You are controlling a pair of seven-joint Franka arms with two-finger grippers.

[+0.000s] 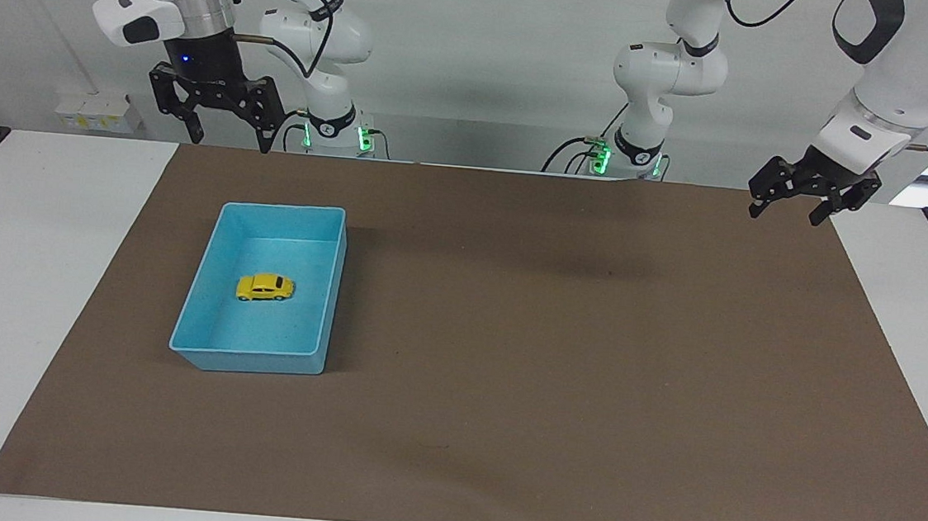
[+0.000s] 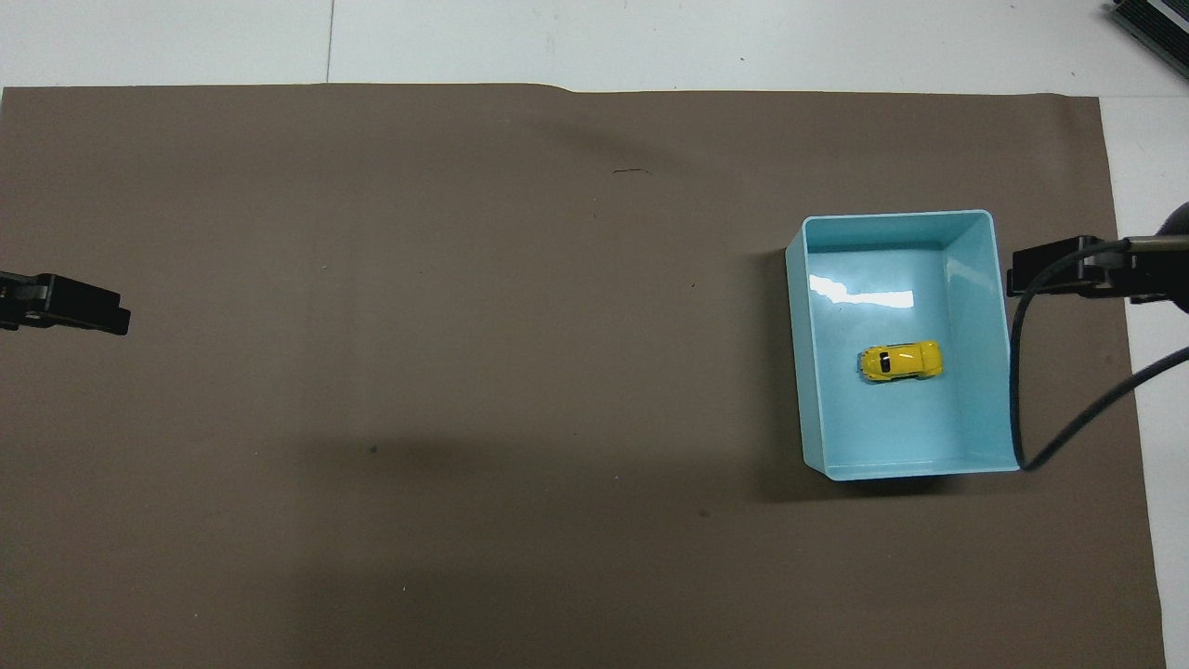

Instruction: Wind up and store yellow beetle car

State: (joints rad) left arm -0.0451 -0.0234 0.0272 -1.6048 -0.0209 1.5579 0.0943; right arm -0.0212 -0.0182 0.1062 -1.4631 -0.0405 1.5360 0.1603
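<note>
Yellow beetle car (image 1: 265,287) sits upright on its wheels in the blue bin (image 1: 212,352), mid floor, clear of the walls. Bin rests on the brown mat (image 1: 547,366), toward the right arm's end. Right gripper (image 1: 229,143) hangs at the bin's 11 o'clock, fingers spread, empty. Left gripper (image 1: 784,213) hangs over the mat's side edge, 2 o'clock from the bin, open, empty.

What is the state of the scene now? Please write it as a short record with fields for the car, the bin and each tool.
car: yellow beetle car on its wheels inside the bin, touched by no tool
bin: blue bin on the brown mat, toward the right arm's end of the table
right tool: right tool open, empty, raised over the mat's side edge by the bin
left tool: left tool open, empty, waiting over the mat's side edge at the left arm's end
</note>
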